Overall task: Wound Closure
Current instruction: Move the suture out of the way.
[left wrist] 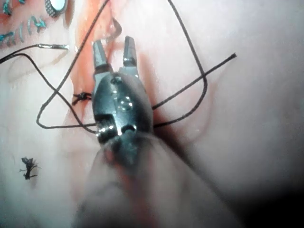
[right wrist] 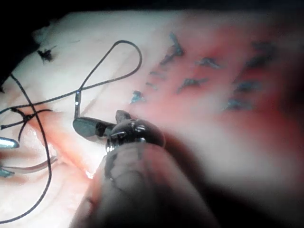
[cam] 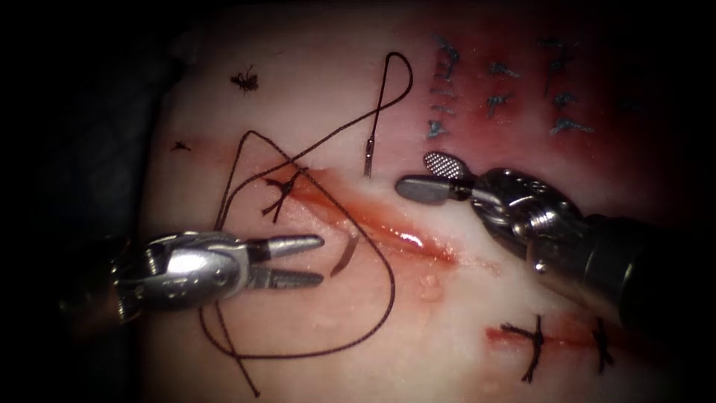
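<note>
Endoscope view: the left tool (cam: pixel 322 260) hovers with smooth tapered jaws parted, holding nothing, just left of the curved needle (cam: pixel 346 256). The needle's middle is buried in the glistening tissue (cam: pixel 447 328) below the cut (cam: pixel 388 227). The right tool (cam: pixel 426 176), its ridged jaws apart, is empty. Dark braided thread (cam: pixel 377 321) loops loosely under the left tool.

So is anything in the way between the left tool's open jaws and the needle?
Nothing visible is. The left tool holds nothing, jaws open, pointing at the needle, which sticks out of the tissue just below the cut. The thread curves past beyond it. The right tool is open and empty.
</note>
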`<state>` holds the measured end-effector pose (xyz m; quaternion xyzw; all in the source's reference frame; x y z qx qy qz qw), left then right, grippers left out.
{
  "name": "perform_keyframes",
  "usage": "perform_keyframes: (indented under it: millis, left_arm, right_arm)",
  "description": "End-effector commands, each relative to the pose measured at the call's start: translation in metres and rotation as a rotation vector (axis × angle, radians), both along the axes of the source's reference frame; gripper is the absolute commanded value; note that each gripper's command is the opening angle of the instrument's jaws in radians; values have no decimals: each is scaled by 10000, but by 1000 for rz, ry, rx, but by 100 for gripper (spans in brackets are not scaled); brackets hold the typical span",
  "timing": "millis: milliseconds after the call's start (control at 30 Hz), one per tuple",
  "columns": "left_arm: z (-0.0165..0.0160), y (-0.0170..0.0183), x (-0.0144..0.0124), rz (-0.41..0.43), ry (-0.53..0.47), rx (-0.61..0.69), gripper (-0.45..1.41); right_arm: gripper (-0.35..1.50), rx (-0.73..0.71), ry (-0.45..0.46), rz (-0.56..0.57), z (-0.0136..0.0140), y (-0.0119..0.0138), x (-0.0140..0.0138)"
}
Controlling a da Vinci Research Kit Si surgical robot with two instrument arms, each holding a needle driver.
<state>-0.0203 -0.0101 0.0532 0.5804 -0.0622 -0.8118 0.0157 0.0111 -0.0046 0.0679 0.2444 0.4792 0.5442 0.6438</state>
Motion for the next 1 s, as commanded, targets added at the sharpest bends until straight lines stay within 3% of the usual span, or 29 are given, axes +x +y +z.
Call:
perform_keyframes:
  millis: [33, 367, 467, 533, 600, 700, 800, 933, 1000]
  left_arm:
    - [4, 5, -4, -6, 5, -3, 69]
    - [-37, -14, 2, -57, 49, 65, 70]
    - [-58, -21, -6, -112, 85, 121, 66]
    - [-73, -32, -18, -222, 153, 206, 65]
    - [-75, -35, -21, -259, 172, 241, 65]
    - [-82, -49, -32, -306, 248, 397, 66]
    - [-81, -56, -39, -315, 290, 447, 66]
    - [-64, -83, -60, -310, 445, 514, 70]
    - [-60, -86, -62, -305, 467, 532, 72]
  right_arm:
    - [116, 0, 0, -3, 6, -3, 4]
    - [106, -15, 6, -20, 6, -17, 0]
    - [104, -18, 3, -19, 7, -20, 0]
    - [104, -19, 0, -20, 7, -22, 0]
    - [104, -19, 0, -21, 7, -23, -1]
    - [103, -19, -8, -17, 6, -23, -4]
    - [103, -19, -15, -12, 5, -23, -5]
    - [103, -10, -23, -2, 1, -22, -5]
    - [103, -10, -23, -2, 0, -22, -5]
